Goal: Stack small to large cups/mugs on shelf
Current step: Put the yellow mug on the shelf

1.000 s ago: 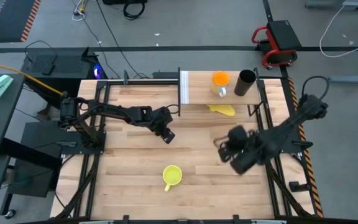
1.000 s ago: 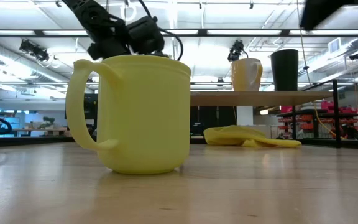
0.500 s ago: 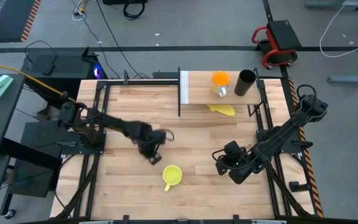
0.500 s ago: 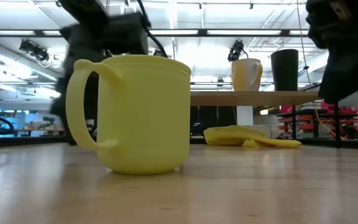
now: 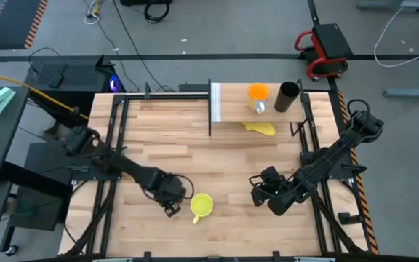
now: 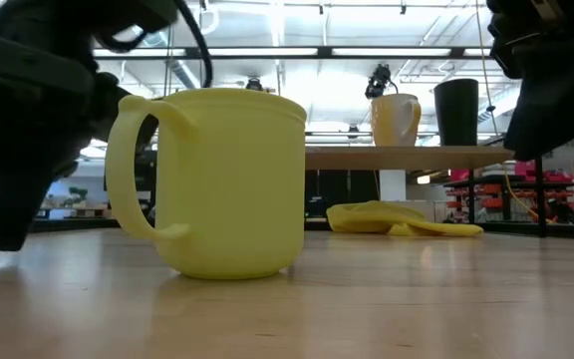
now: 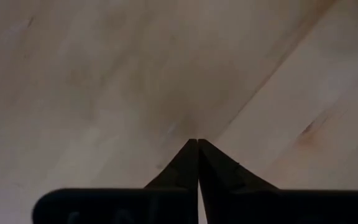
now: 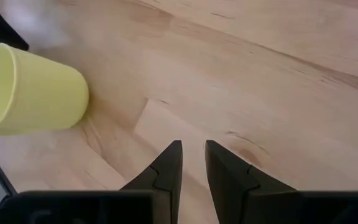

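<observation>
Two cups on the shelf, the yellow mug not yet there, nothing stacked.

The yellow mug (image 5: 201,205) stands upright on the table (image 5: 224,167), well apart from the shelf (image 5: 268,116); seen from above it looks empty. The orange cup (image 5: 258,93) and the black cup (image 5: 289,96) stand side by side on the shelf, apart, neither inside the other, so by my reading all the nesting is left to do. A flat yellow thing (image 5: 260,128) lies below the shelf. The left gripper (image 5: 170,207) sits low just beside the mug, its fingers pressed together on nothing. The right gripper (image 5: 256,193) hangs near the mug's other side, fingers narrowly parted and empty.
</observation>
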Tool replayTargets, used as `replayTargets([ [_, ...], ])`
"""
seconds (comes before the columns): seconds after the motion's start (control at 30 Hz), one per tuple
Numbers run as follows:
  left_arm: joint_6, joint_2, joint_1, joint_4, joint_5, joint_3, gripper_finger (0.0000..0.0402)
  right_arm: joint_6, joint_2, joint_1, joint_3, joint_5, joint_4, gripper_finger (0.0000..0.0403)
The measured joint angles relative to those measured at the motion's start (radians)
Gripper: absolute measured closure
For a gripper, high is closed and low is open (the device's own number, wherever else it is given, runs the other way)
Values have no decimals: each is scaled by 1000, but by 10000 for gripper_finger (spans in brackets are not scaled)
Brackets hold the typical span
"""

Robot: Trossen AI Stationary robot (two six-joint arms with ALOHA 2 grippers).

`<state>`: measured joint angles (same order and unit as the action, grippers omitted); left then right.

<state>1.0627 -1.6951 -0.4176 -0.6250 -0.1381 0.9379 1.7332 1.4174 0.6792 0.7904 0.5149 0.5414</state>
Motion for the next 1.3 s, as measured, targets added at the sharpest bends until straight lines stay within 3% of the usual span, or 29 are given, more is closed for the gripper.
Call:
replayTargets([
  [0.4, 139, 77, -214, -34, 249, -2, 375, -3, 0, -16, 75, 0, -10, 325],
  [0.7, 432, 213, -299, -224, 475, -16, 394, -48, 0, -16, 84, 32, -37, 325],
  [0.83, 555, 263, -301, -63, 512, -106, 382, -125, -1, 6, 84, 33, -43, 325],
  [1.07, 660, 246, -274, 628, 573, -344, 392, -203, -1, 67, 84, 31, -42, 325],
  [1.17, 686, 230, -257, 717, 637, -369, 395, -238, -1, 71, 84, 34, -40, 325],
  [1.3, 683, 189, -220, 749, 624, -340, 383, -284, -1, 60, 84, 35, -40, 325],
])
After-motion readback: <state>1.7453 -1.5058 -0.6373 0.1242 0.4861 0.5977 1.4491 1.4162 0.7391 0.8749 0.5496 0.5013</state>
